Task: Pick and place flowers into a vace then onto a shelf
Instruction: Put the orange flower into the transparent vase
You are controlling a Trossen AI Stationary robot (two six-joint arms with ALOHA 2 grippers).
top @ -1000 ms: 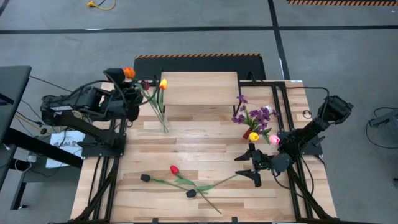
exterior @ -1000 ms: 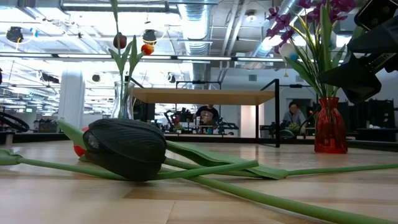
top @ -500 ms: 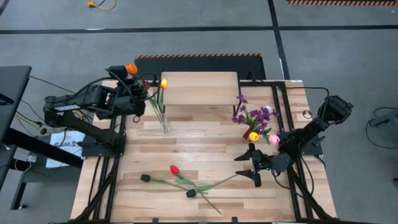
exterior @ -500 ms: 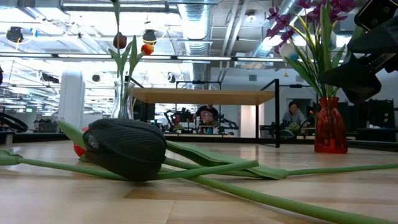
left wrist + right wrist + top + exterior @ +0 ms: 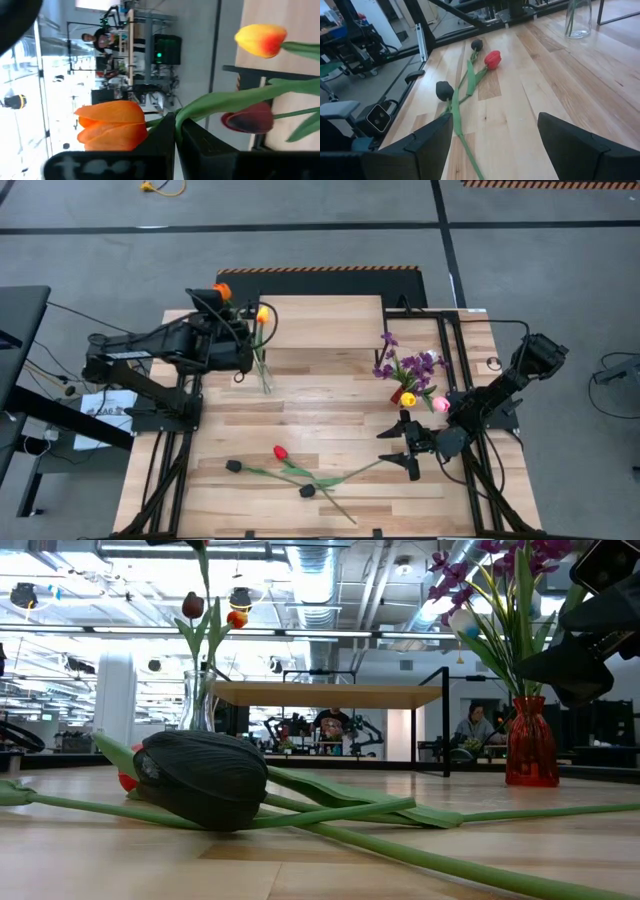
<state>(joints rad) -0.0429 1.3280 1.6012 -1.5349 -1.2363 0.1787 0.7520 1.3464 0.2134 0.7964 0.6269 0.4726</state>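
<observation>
Overhead, no brand or writing could be read anywhere on the table [image 5: 340, 395]. The left gripper [image 5: 226, 308] hung over the far-left part of the tabletop, jaws clamped on the stem of an orange tulip [image 5: 222, 291], just left of the clear vase [image 5: 262, 375], which already held a yellow tulip [image 5: 263, 314] and a dark red one. The shelf [image 5: 320, 321] stood at the far edge, its top bare, just right of that vase. A red vase [image 5: 397, 392] with purple sprigs, a yellow head and a pink head sat right of centre. Three flowers lay loose near the front edge: one red tulip [image 5: 280, 452] and two black tulips [image 5: 234, 466], with open wood between them and the vases. The right gripper [image 5: 408, 448] hovered at the right side near the red vase, jaws spread wide and holding nothing. From table height, one black tulip [image 5: 200, 778] lay closest, the shelf [image 5: 330, 694] stood beyond on black legs, and people sat in the room behind. At the left wrist, the fingers [image 5: 195, 142] pinched the green stem beside the orange tulip [image 5: 111, 126]. At the right wrist, the spread fingers [image 5: 580, 147] framed the three loose flowers.
</observation>
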